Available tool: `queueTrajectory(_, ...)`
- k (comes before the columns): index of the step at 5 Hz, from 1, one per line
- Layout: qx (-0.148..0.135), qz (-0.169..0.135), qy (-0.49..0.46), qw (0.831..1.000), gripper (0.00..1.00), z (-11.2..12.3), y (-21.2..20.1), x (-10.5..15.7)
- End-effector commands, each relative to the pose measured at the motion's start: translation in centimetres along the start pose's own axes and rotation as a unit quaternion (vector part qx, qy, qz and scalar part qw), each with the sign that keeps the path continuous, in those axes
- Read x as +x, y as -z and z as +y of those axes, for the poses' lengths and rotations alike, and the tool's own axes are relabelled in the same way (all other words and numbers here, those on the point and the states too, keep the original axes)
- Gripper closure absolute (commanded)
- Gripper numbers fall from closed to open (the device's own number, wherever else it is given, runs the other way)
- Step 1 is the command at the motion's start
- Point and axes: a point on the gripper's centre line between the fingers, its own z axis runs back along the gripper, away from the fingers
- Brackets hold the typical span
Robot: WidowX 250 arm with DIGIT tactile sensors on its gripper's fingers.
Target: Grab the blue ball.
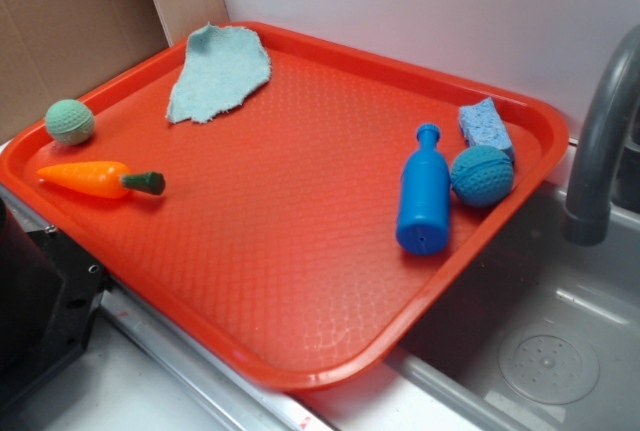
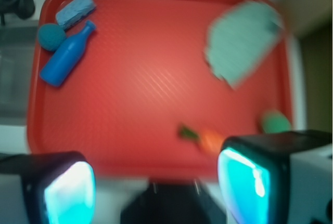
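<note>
One red tray [image 1: 300, 281] with a raised rim and a diamond-textured floor carries six loose things. At its right edge lies part of a grey sink [image 1: 560, 351] with one dark tap [image 1: 600, 141].

One pale teal cloth [image 1: 218, 73], ragged at the edges, lies flat near the tray's far left corner. One blue bottle [image 1: 424, 192] lies on its side near the right rim, neck pointing to the far side. One orange toy carrot [image 1: 97, 179] with a dark green stem end lies near the left rim.

One blue ball [image 1: 482, 175], teal and knobbly with a seam groove, sits just beside the bottle on its right, against the tray's right rim; one light blue sponge [image 1: 486, 127] lies just behind it, touching or nearly so. One smaller green ball [image 1: 69, 121] sits at the left rim, near the carrot.

No brand, label or writing is legible on any item.

In the blurred wrist view, one gripper [image 2: 156, 182] stands with its two fingers [image 2: 70, 190] spread wide and nothing between them, at the tray's near edge, well apart from the blue ball in the far left corner of that view.
</note>
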Motion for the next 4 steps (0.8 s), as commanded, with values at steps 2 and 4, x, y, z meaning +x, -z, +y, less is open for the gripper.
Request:
queueTrajectory(2, 0.008, -0.043, 0.11, 0.993, 0.0, -5.0, 0.3, 5.2)
queueTrajectory(4, -0.011, -0.057, 0.129, 0.99, 0.0, -6.2, 2.6, 7.7)
